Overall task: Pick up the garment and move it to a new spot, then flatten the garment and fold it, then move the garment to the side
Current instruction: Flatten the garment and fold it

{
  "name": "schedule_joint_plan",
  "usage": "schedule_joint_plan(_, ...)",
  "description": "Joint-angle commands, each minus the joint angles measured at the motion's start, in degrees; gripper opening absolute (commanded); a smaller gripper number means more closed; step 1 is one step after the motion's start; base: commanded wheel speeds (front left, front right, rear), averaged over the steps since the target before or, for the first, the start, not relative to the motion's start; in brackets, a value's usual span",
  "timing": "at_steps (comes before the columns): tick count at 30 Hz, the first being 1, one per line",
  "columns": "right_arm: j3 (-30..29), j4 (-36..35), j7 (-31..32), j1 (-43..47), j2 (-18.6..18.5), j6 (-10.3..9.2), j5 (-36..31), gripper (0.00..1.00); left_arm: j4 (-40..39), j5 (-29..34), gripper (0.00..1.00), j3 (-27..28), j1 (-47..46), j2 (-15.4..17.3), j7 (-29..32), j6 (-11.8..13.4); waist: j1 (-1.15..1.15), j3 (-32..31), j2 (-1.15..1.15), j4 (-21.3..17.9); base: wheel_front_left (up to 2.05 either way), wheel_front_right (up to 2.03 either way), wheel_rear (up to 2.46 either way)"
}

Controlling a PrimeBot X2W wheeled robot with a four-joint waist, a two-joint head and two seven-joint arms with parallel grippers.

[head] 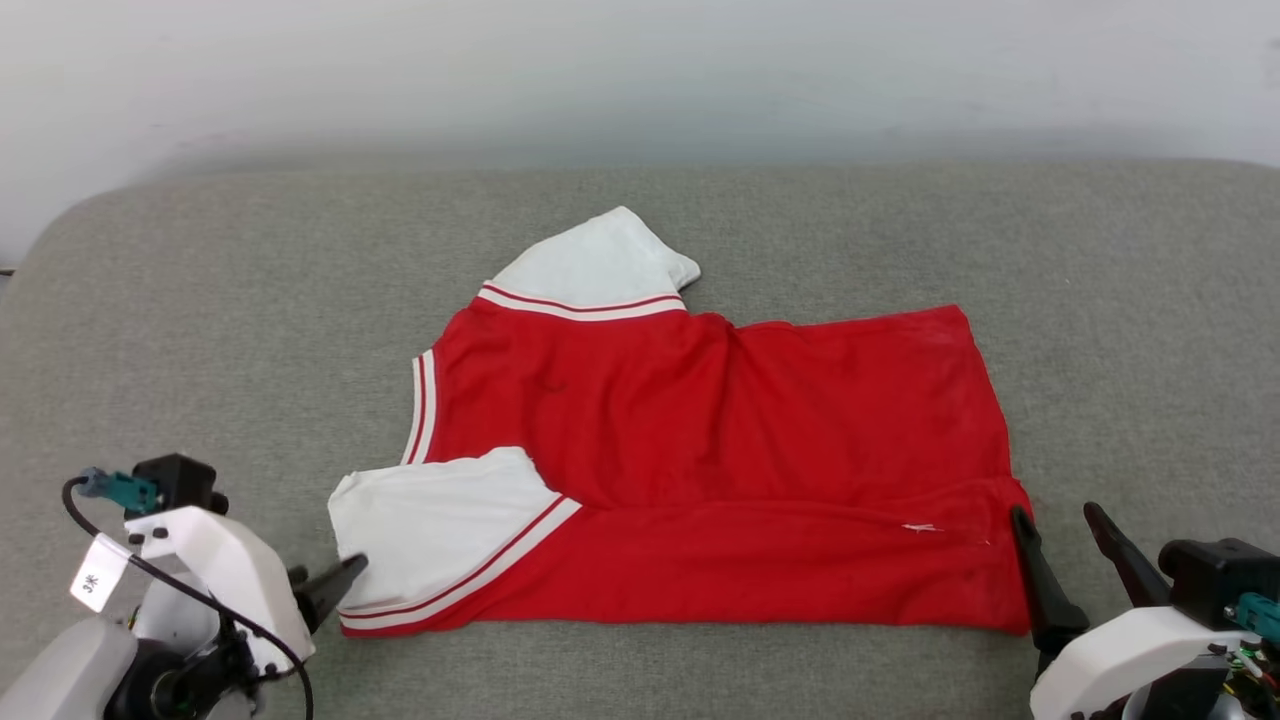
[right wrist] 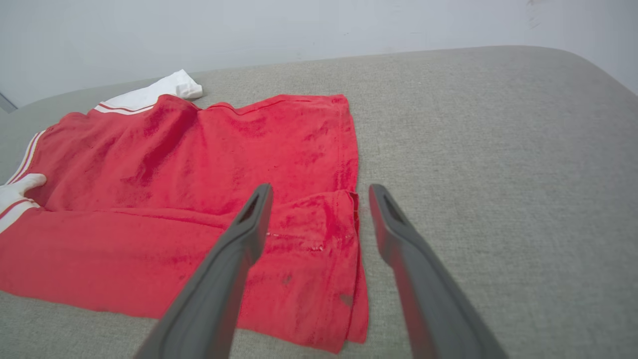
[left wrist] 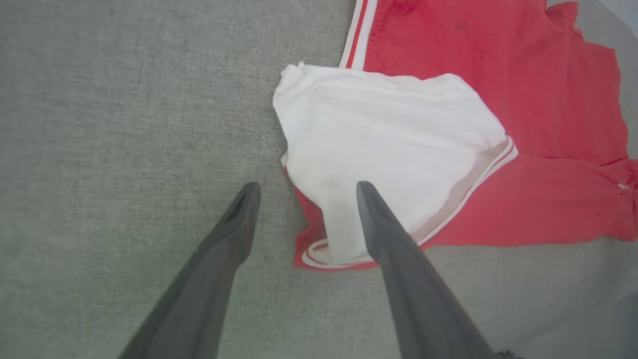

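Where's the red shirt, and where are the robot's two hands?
Red soft T-shirt with white sleeves [head: 720, 440]: head view, middle of its red body.
Left hand, two long dark fingers [left wrist: 307, 186]: left wrist view, midway between its fingertips.
Right hand, two long dark fingers [right wrist: 320, 188]: right wrist view, midway between its fingertips.

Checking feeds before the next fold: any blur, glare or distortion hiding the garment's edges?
Head view: even light, no glare, garment sharp. Left wrist view: fingers blurred, white sleeve slightly washed out. Right wrist view: wide-angle curve along the cushion's far edge, hem clear.
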Motion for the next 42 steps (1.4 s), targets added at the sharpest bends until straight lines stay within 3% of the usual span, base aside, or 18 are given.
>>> schedule_joint_plan(1, 0.2, -0.7, 0.1, 0.4, 0.3, -0.05, -0.3, 1.00, -0.9, -1.0, 1.00, -0.3, 1.1, 0.5, 2.1, 0.9, 0.00, 0.8, 0.00, -0.7, 0.00, 0.00, 0.00)
schedule_joint_plan(6, 0.7, -1.6, 0.5, -0.4, 0.8, -0.05, 0.1, 1.00, -2.2, -3.4, 1.00, -0.5, 2.7, 1.1, 6.1, 2.9, 0.00, 3.1, 0.00, -2.3, 0.00, 0.00, 0.00)
schedule_joint_plan(11, -0.5, -1.4, 0.8, -0.9, 0.9, -0.05, 0.8, 1.00, -0.4, -5.6, 1.00, -1.9, 3.8, -1.4, 8.5, 2.6, 0.00, 4.9, 0.00, -3.3, 0.00, 0.00, 0.00)
schedule_joint_plan(12, -0.9, -1.4, 1.0, -0.9, 1.0, -0.05, 0.9, 1.00, 0.1, -6.1, 0.91, -2.4, 4.0, -2.1, 9.2, 2.6, 0.00, 5.1, 0.00, -3.5, 0.00, 0.00, 0.00)
schedule_joint_plan(13, -1.4, -1.4, 1.2, -0.9, 1.0, -0.05, 1.1, 1.00, 0.5, -6.5, 0.46, -2.8, 4.3, -2.7, 9.9, 2.4, 0.00, 5.2, 0.00, -3.6, 0.00, 0.00, 0.00)
schedule_joint_plan(14, -1.8, -1.5, 1.7, -0.9, 1.0, -0.05, 1.5, 1.00, 0.7, -6.7, 0.27, -3.1, 4.5, -3.3, 10.1, 2.2, 0.00, 5.3, 0.00, -3.7, 0.00, 0.00, 0.00)
schedule_joint_plan(15, -2.2, -1.7, 2.2, -0.9, 1.0, -0.05, 1.6, 1.00, 0.8, -6.9, 0.00, -3.1, 4.5, -3.6, 9.8, 2.0, 0.00, 5.3, 0.00, -3.7, 0.00, 0.00, 0.00)
schedule_joint_plan(20, -4.1, -2.3, 7.7, -0.9, -0.5, -0.05, 2.9, 1.00, 0.6, -5.4, 0.00, -2.3, 2.9, -3.1, 7.2, 1.1, 0.00, 4.8, 0.00, -3.1, 0.00, 0.00, 0.00)
schedule_joint_plan(30, -1.2, -2.1, 29.4, -2.2, -6.5, -0.04, 8.4, 1.00, -5.8, -1.8, 0.00, 0.8, 1.7, -0.1, 1.0, 2.0, 0.00, 4.3, 0.00, -0.7, 0.00, 0.00, 0.00)
schedule_joint_plan(35, 1.3, -0.7, 31.4, -4.9, -7.2, -0.05, 9.6, 1.00, -9.0, -0.8, 0.00, 1.0, 1.7, 0.5, 0.4, 2.9, 0.00, 5.7, 0.00, 0.4, 0.00, 0.00, 0.00)
schedule_joint_plan(42, 5.9, 7.3, 34.7, -8.2, -7.0, -0.03, 11.5, 1.00, -10.7, 0.3, 0.00, 0.1, 0.6, -0.3, -0.1, 2.7, 0.00, 8.1, 0.00, 2.2, 0.00, 0.00, 0.00)
